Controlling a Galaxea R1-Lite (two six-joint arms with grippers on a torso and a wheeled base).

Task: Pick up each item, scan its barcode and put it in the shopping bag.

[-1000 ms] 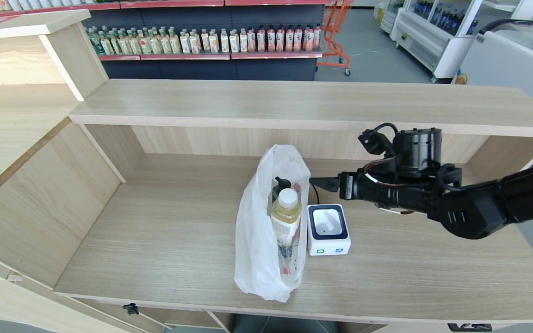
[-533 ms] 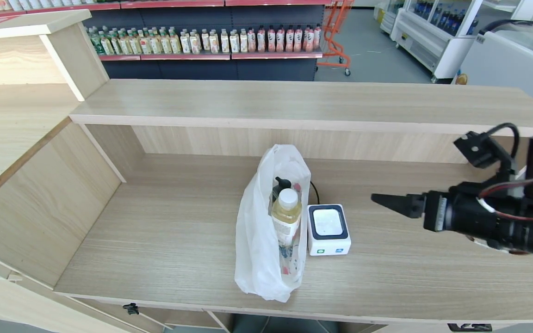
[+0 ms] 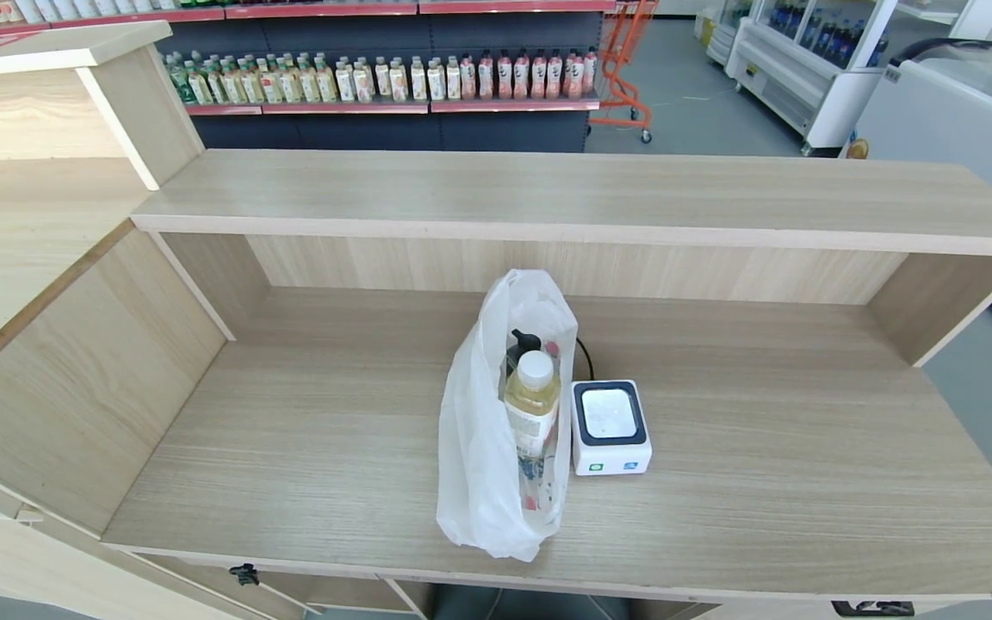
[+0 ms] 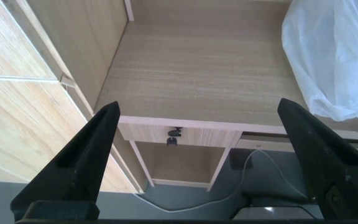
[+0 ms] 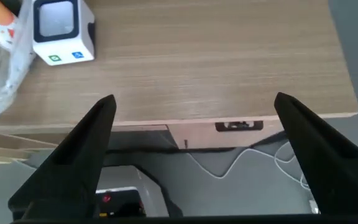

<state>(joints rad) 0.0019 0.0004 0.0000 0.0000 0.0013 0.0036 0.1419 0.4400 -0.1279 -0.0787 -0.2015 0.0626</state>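
The right gripper [image 5: 194, 99] has withdrawn from beside the shopping bag [image 3: 479, 465] to beyond the table [image 3: 763, 448] edge, jaws apart and empty, like the left gripper [image 4: 199, 104]. The bottle [image 3: 533, 400] stands inside the bag, just beside the scanner [image 3: 610, 426]; bagging looks finished.

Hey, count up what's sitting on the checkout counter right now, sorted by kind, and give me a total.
Shopping bag: 1
Drink bottle, white cap, in the bag: 1
Pump bottle, black pump, in the bag: 1
Barcode scanner: 1
Total: 4
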